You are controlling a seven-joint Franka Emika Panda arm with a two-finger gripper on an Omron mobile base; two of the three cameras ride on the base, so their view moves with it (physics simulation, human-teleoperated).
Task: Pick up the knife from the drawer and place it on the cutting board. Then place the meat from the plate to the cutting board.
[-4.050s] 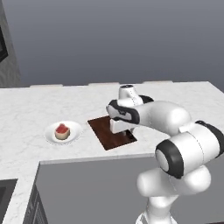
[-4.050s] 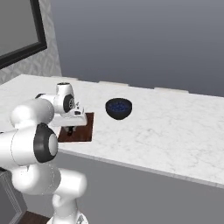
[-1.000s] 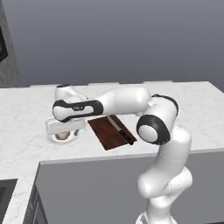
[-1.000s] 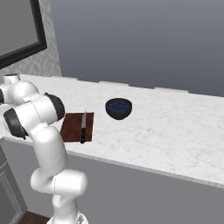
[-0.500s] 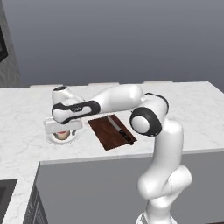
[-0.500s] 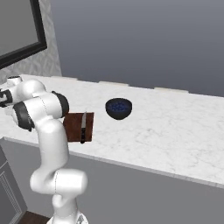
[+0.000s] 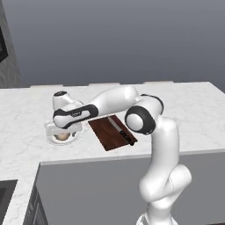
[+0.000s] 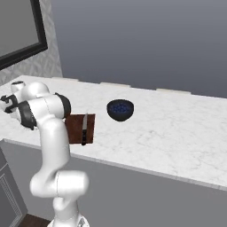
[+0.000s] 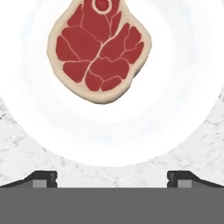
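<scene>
Counter (image 7: 184, 110): white marbled stone, L-shaped, grey fronts below. Laid directly on it: plate (image 9: 175, 87), white and round, near the front edge; cutting board (image 7: 110, 134), dark reddish-brown, set just beside the plate; bowl (image 8: 120, 109), dark blue, placed near the board, apart from it.

Even, soft rendered light; faint shadows; plate (image 9: 183, 87) glaringly white

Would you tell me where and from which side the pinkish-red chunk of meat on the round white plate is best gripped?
Across the middle of the pinkish-red meat chunk, from straight above: it lies flat on the round white plate, so only its pale-rimmed sides offer the open fingers a hold.
</scene>
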